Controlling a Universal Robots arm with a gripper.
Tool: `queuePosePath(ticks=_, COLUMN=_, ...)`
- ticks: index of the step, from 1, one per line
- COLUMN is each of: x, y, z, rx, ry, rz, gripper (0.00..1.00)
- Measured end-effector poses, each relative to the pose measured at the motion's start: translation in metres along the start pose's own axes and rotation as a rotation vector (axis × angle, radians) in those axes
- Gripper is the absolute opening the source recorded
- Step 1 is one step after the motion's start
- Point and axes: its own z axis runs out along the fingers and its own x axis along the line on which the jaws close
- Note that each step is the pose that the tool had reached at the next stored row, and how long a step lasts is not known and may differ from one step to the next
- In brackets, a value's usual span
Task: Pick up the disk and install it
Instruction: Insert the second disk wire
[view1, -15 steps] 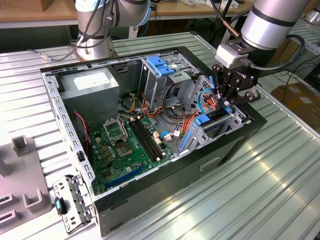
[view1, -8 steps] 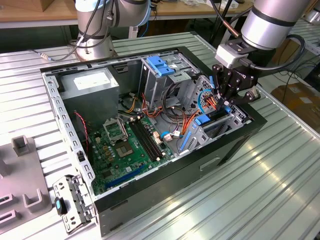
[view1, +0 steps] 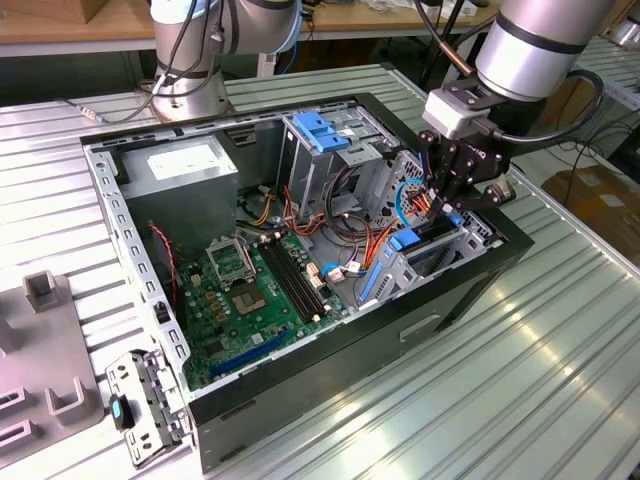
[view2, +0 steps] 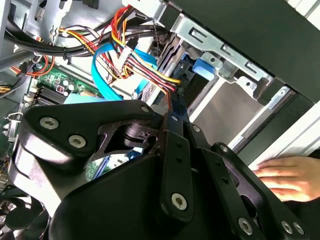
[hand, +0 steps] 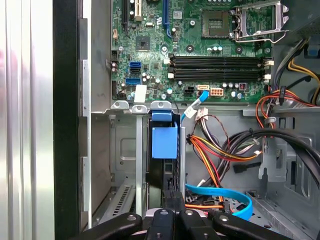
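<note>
The disk (view1: 406, 240) stands on edge in a slot of the metal bay at the open computer case's (view1: 330, 345) front corner, on the exterior view's right. Its blue plastic rail and tab (hand: 164, 142) face up out of the slot, and the dark body (hand: 161, 172) runs down between the bay walls. My gripper (view1: 447, 208) hangs directly over that bay. Its fingers are shut together, narrower than the disk, with the tips (hand: 173, 197) at the disk's exposed end. In the second wrist view the joined fingers (view2: 175, 102) point at the disk's edge (view2: 170, 55) beside its blue rail.
Coloured cable bundles (view2: 130, 60) and a blue flat cable (hand: 225, 195) run close beside the bay. Farther into the case are the motherboard (view1: 250, 290), the grey power-supply box (view1: 180, 170) and the blue-topped drive cage (view1: 315, 135). A person's hand (view2: 282, 177) rests outside the case wall.
</note>
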Motion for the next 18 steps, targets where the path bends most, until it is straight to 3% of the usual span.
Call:
queuePosePath(ticks=3, x=0.0, y=0.0005, z=-0.0002, rx=0.0, ry=0.0002, rz=0.0, gripper=0.11)
queuePosePath(ticks=6, x=0.0001, y=0.0005, z=-0.0055, rx=0.0, ry=0.0, rz=0.0, gripper=0.11)
queuePosePath(ticks=9, x=0.0005, y=0.0001, z=-0.0239, rx=0.0, ry=0.0001, rz=0.0, gripper=0.11)
queuePosePath(ticks=10, x=0.0006, y=0.0001, z=-0.0267, rx=-0.0001, ry=0.0003, rz=0.0, gripper=0.11)
queuePosePath(ticks=12, x=0.0007, y=0.0004, z=-0.0276, rx=-0.0007, ry=-0.0026, rz=0.0, gripper=0.11)
queuePosePath(ticks=14, x=0.0006, y=0.0053, z=-0.0279, rx=-0.0014, ry=-0.0069, rz=0.0, gripper=0.11)
queuePosePath(ticks=18, x=0.0007, y=0.009, z=-0.0317, rx=-0.0016, ry=-0.0084, rz=0.0, gripper=0.11)
